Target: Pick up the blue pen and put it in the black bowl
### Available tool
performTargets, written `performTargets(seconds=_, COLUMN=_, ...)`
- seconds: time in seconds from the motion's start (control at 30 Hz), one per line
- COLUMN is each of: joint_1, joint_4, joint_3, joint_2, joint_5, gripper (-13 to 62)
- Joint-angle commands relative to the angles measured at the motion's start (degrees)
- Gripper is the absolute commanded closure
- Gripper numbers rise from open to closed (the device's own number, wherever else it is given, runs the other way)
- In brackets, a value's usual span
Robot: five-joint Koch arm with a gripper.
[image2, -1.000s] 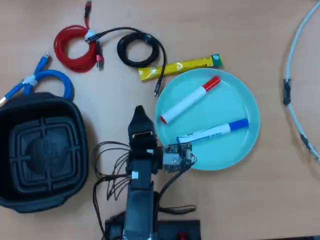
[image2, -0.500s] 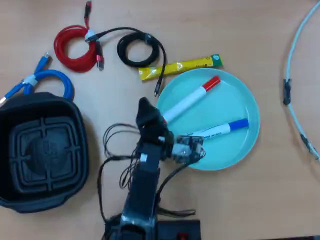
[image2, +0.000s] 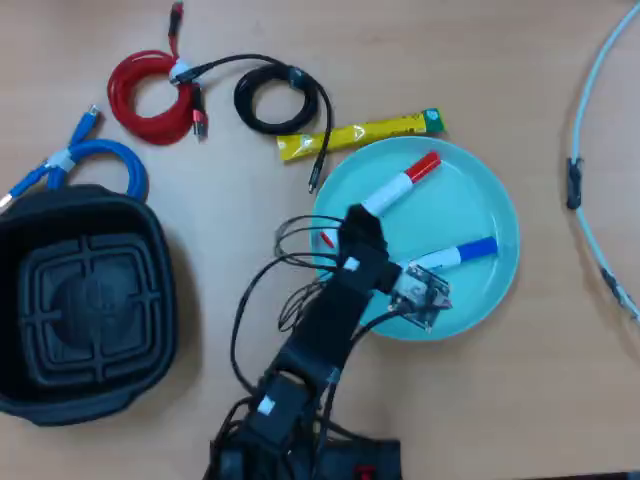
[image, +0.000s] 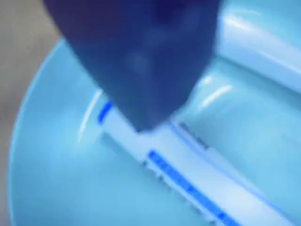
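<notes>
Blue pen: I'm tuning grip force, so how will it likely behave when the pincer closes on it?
The blue pen looks like a stiff, smooth, round barrel, so it may roll or slip sideways. It lies on the glossy plate, which probably gives little friction. It is likely light.

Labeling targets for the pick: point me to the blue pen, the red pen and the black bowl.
blue pen (image2: 462, 252): overhead view, on its white barrel near the blue cap.
red pen (image2: 402, 185): overhead view, on mid-barrel, where white meets red.
black bowl (image2: 150, 235): overhead view, on its right rim.
</notes>
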Motion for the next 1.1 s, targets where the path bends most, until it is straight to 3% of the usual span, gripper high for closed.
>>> performTargets(seconds=0.0, joint_1=3.43, joint_4=-2.90, joint_3=-14.50, joint_2=-0.79, joint_5=0.79, gripper=-8.0)
performTargets(seconds=0.2, joint_1=8.00, joint_4=-2.37, joint_3=-17.93, joint_2=-2.11, joint_5=0.26, gripper=-8.0)
performTargets(seconds=0.4, joint_1=9.58, joint_4=-2.29, joint_3=-22.68, joint_2=-15.21, joint_5=0.26, gripper=-8.0)
performTargets(seconds=0.57, joint_1=10.20, joint_4=0.09, joint_3=-25.66, joint_2=-19.86, joint_5=0.18, gripper=-8.0)
performTargets(seconds=1.07, joint_1=9.14, joint_4=4.39, joint_3=-24.70, joint_2=-19.86, joint_5=-1.32, gripper=-8.0)
